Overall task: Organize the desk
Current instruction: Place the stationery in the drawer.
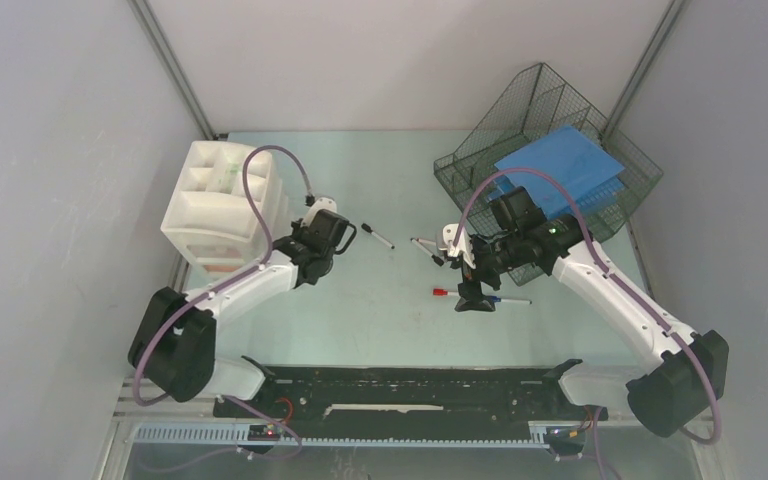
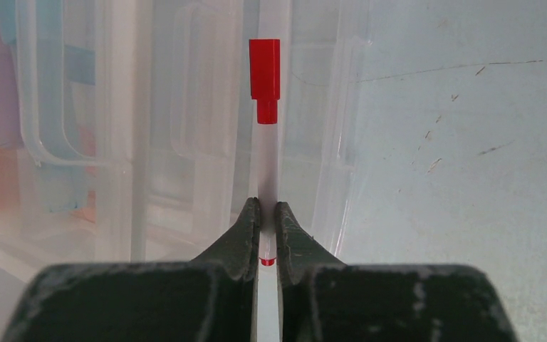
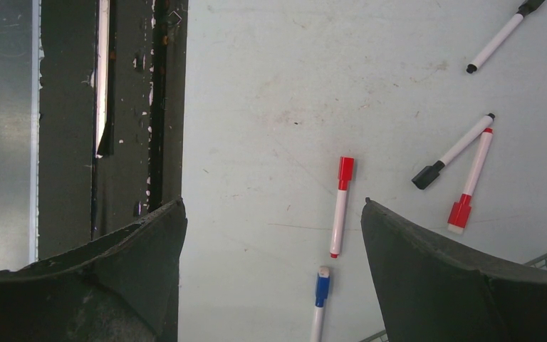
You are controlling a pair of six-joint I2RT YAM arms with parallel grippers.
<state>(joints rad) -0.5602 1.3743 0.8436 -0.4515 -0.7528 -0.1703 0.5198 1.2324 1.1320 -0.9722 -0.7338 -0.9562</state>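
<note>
Jaws of left gripper (image 2: 268, 210) pinch red-capped white marker (image 2: 265, 71) facing translucent plastic drawer unit (image 2: 149, 142), probably for stowing; right gripper (image 3: 273, 206) hangs spread above loose markers (image 3: 340, 206).

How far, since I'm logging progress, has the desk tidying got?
Looks done: a blue folder lies in the wire tray. In hand: the left gripper is shut on a red-capped marker beside the white drawer unit. Left: a red marker, a blue marker and others lie loose on the desk below the open right gripper.
</note>
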